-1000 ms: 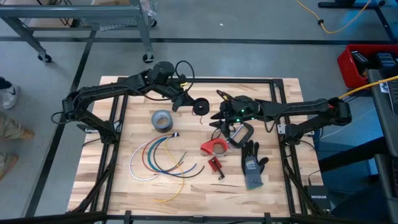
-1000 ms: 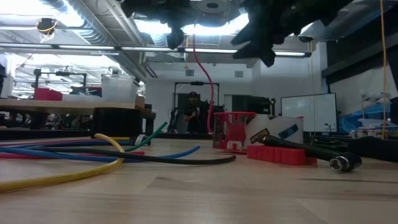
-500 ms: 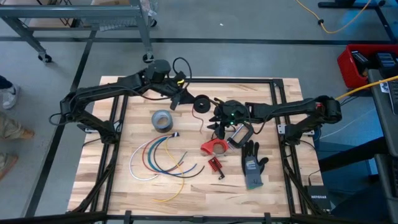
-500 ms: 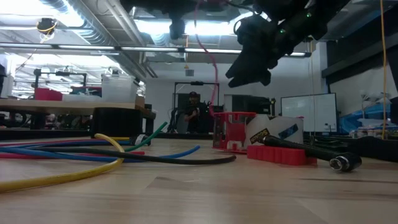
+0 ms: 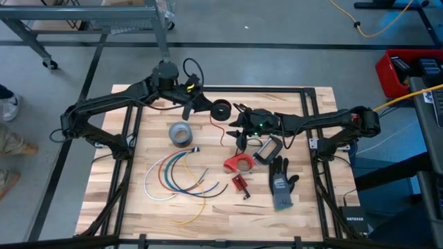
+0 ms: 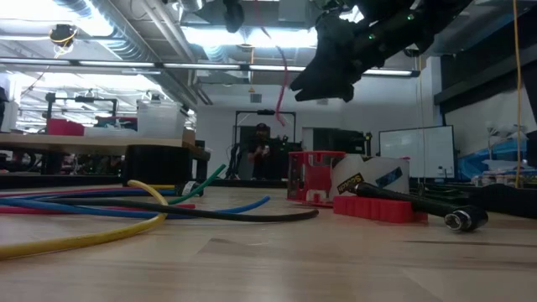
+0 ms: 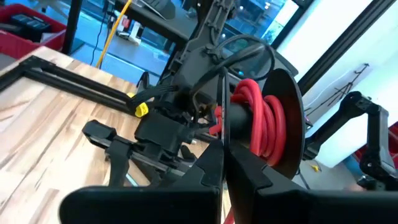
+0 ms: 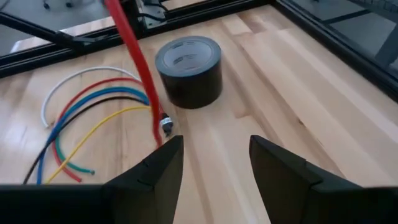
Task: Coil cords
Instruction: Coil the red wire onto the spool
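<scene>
left tool (image 5: pixel 201 105) clenched on black spool (image 5: pixel 221 110) wound with red cord (image 7: pixel 261 121); spool now lifted farther toward worktop's back edge than half second ago. red cord's loose end (image 8: pixel 140 74) hangs down from spool, tip beside grey tape roll (image 5: pixel 181 133). right tool (image 5: pixel 239 131) released, fingers (image 8: pixel 277 165) apart, nudged left toward hanging cord, above worktop (image 5: pixel 311 214). loose white, red, blue, yellow cords (image 5: pixel 173 176) curve on worktop's left half, unmoved. right half: red tape holder, grey glove (image 5: pixel 280 183). room: person (image 6: pixel 262 151) stands far behind.
</scene>
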